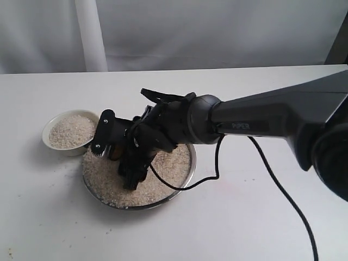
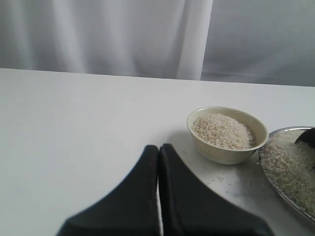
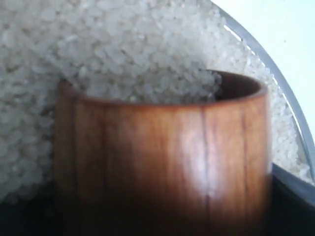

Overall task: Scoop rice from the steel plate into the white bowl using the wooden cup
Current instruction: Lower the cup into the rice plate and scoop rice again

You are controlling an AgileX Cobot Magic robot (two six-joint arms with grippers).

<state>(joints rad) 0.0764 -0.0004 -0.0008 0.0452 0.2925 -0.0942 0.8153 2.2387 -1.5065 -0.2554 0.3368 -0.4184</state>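
The left gripper [image 2: 158,162] is shut on nothing, the white bowl [image 1: 57,148] sits heaped, and the right gripper [image 1: 117,155] hugs the sides of the wooden cup [image 3: 162,157], probably hard, light and slippery, dipped in loose rice [image 1: 168,163] on the steel plate [image 1: 133,207].

Right gripper [image 1: 116,154] is down inside the steel plate [image 1: 184,185], jaws clamped on the wooden cup [image 3: 162,157], and rice [image 1: 166,171] partly fills the cup's mouth, leaving a gap at one side. The white bowl [image 1: 53,145] (heaped near its rim) stands just beside the plate, close past the gripper's outer finger. A black cable [image 1: 277,187] trails over the table [image 1: 228,228] behind the wrist; bare tabletop lies on the other sides of the plate.
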